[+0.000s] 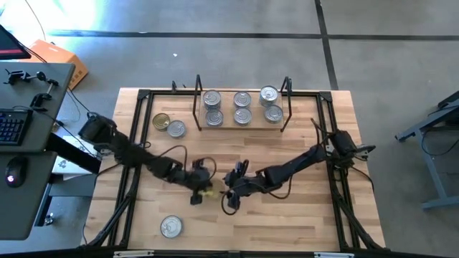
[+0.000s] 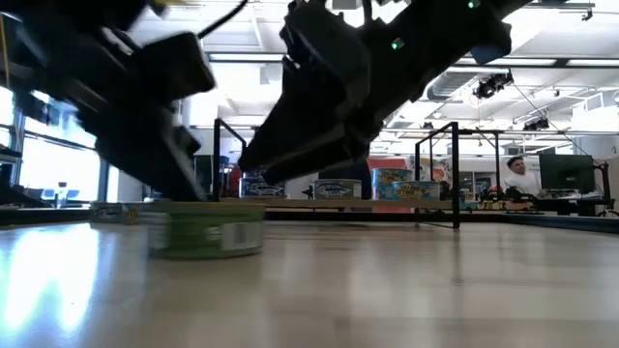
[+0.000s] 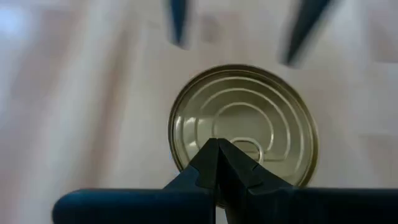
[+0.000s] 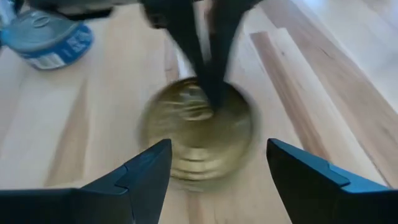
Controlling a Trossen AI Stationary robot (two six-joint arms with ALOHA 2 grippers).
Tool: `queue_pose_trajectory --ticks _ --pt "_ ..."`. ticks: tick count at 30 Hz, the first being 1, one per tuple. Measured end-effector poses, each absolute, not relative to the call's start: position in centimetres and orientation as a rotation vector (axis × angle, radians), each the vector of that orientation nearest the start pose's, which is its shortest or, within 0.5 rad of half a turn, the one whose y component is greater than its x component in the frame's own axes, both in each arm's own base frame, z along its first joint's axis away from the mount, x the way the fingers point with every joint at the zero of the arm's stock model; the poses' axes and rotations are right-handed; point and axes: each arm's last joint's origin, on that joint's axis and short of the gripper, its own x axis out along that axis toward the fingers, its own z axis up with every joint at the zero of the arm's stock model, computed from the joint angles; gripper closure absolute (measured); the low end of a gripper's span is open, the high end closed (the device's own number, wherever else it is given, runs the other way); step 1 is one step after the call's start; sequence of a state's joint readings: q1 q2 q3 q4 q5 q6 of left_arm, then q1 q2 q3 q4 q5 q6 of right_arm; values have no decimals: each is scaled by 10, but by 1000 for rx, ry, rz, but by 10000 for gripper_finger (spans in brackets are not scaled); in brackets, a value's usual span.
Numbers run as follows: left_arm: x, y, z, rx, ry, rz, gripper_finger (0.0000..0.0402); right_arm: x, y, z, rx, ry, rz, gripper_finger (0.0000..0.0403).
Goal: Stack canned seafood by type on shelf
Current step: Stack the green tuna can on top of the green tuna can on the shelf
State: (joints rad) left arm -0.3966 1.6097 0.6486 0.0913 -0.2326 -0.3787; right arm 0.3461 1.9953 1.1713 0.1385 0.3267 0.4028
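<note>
- Done: six silver-lidded tins [image 1: 242, 107] sit on the shelf [image 1: 287, 107], well beyond both pincers.
- In hand: a gold-lidded tin [image 4: 198, 134] lies on the tabletop [image 1: 301, 215] between the pincers. The left pincer [image 3: 217, 163] is closed, its tip over the lid. The right pincer [image 4: 217, 165] is spread wide, holding nothing.
- Left, as I judge: this tin, two tins [image 1: 169, 125] beside the shelf, and one tin [image 1: 171, 227] near the front edge.

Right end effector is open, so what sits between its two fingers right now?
A gold-lidded tin lies on the bare wood ahead of the right end effector, in line with the gap. The shut left end effector pokes down over it. The right wrist view shows this.
</note>
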Motion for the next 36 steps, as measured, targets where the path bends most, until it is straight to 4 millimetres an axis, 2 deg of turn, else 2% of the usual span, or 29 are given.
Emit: queue_pose_trajectory --ticks 6,10,14,17,21,25,29,31,33,36 --pt "276 -73 133 66 764 58 401 387 130 144 204 672 -165 147" --pt "274 -65 146 85 742 68 401 380 126 145 191 712 -267 147" --pt "262 -73 157 55 766 55 401 373 118 140 149 809 -330 147" --pt "252 -89 161 -15 778 33 401 368 109 132 116 893 -369 147" --pt "244 -114 154 -56 813 -40 401 370 87 116 177 885 -465 147" --pt "249 -120 134 -31 835 -6 401 381 73 108 216 820 -424 147" --pt "263 -111 115 -9 822 54 401 387 70 108 196 807 -338 147" --pt "266 -104 112 0 835 80 401 385 70 110 194 843 -288 147" --pt "266 -94 112 19 861 143 401 380 77 112 192 891 -232 147" --pt "258 -79 120 69 897 273 401 370 99 117 173 966 -113 147"
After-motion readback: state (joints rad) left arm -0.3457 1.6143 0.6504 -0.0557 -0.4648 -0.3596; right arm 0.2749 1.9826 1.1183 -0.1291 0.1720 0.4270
